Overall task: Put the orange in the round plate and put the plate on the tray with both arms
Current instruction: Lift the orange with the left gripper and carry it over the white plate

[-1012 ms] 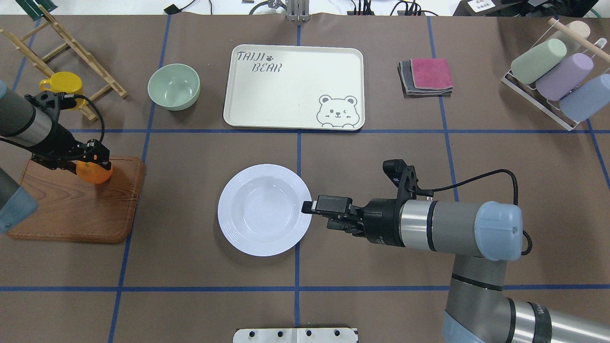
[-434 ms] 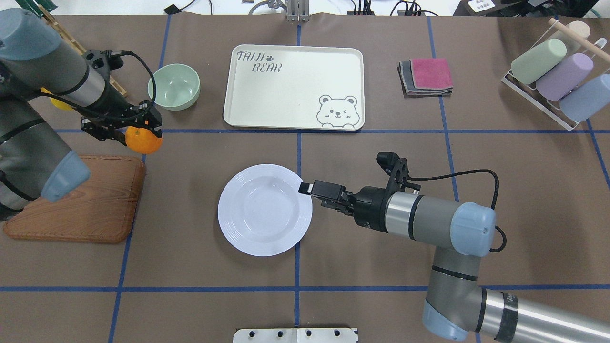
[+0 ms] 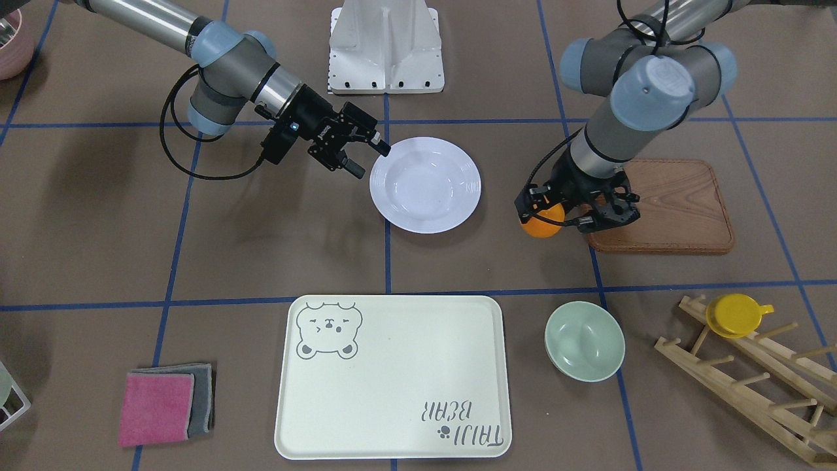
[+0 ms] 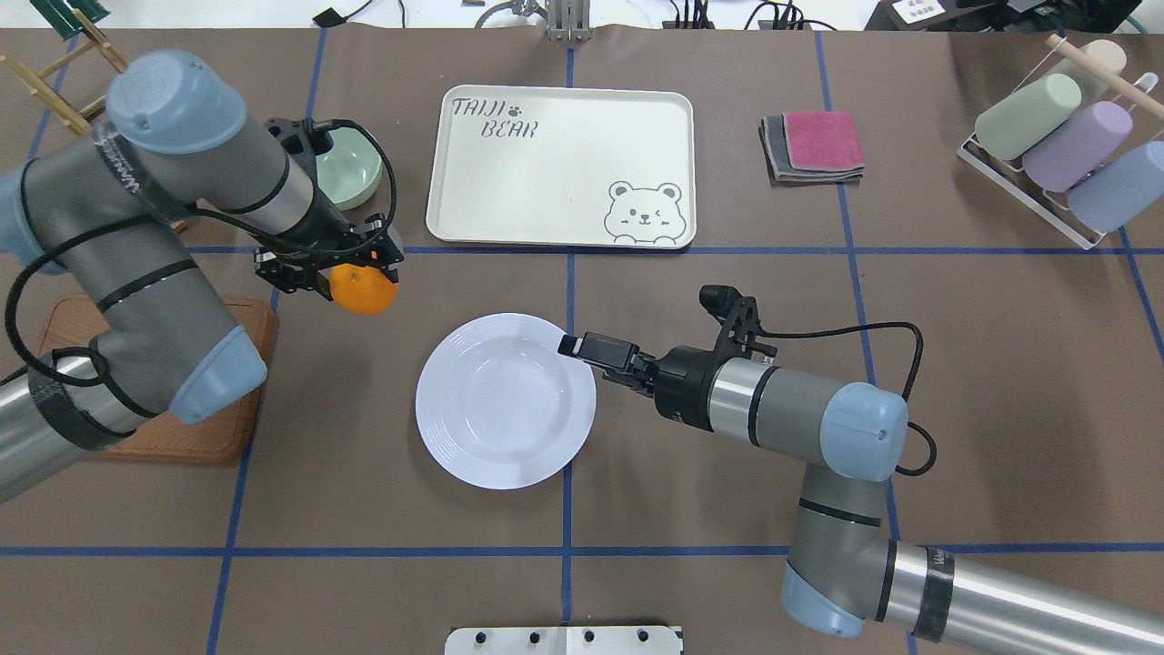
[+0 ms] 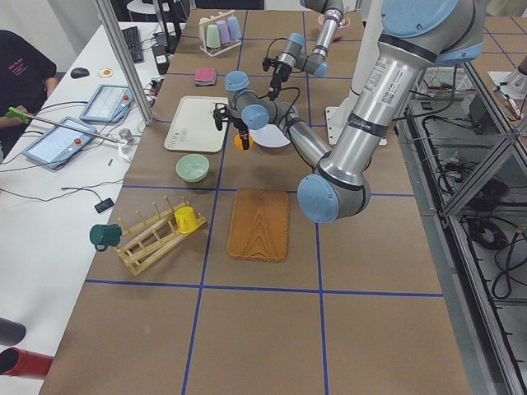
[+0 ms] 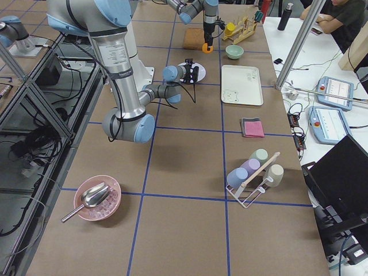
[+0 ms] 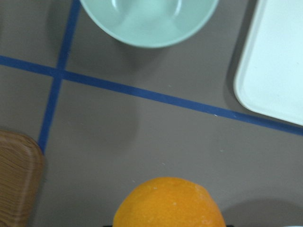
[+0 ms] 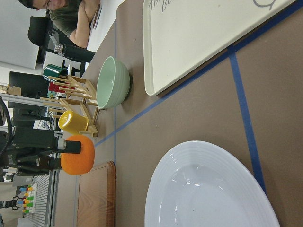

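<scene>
The orange (image 4: 364, 289) hangs above the table with my left gripper (image 4: 344, 269) shut on it, left of the round plate (image 4: 505, 400) and off the board. It fills the bottom of the left wrist view (image 7: 170, 203). The white plate (image 3: 425, 185) lies on the table with nothing in it. My right gripper (image 3: 371, 160) is open well above the plate's right rim, one finger (image 4: 573, 346) over the rim's edge. The cream tray (image 4: 559, 168) with the bear drawing lies beyond the plate, nothing on it.
A pale green bowl (image 3: 584, 340) sits left of the tray, partly behind my left arm. The wooden board (image 3: 660, 206) lies at the left. Folded cloths (image 4: 812, 146) and a rack of cups (image 4: 1055, 136) are at the far right. A yellow cup (image 3: 735, 314) rests on a wooden rack.
My left arm has carried the orange off the wooden board, up and to the right toward the plate. My right gripper has come lower, still well above the plate's rim.
</scene>
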Robot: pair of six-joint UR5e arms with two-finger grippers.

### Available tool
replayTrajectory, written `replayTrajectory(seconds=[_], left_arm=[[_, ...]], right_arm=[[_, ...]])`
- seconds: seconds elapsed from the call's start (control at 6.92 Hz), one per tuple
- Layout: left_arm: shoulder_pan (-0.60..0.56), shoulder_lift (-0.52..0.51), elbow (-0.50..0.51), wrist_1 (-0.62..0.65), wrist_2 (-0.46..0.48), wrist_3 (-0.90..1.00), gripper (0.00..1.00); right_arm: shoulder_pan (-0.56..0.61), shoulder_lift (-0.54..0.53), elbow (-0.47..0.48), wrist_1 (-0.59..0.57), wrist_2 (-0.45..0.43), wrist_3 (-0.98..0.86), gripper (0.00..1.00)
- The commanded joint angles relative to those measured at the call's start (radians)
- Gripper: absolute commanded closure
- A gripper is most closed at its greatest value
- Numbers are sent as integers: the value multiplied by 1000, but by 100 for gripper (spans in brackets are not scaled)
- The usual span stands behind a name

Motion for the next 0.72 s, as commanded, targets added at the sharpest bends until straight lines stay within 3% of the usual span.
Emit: replayTrajectory(seconds=[0.0, 0.58], left_arm=[[91, -53, -1, 0, 54, -69, 20], [210, -58, 8, -12, 77, -65, 17]], right_arm=[[-1, -3, -29, -1, 7, 1, 0], [-41, 6, -61, -1, 13, 7, 0]])
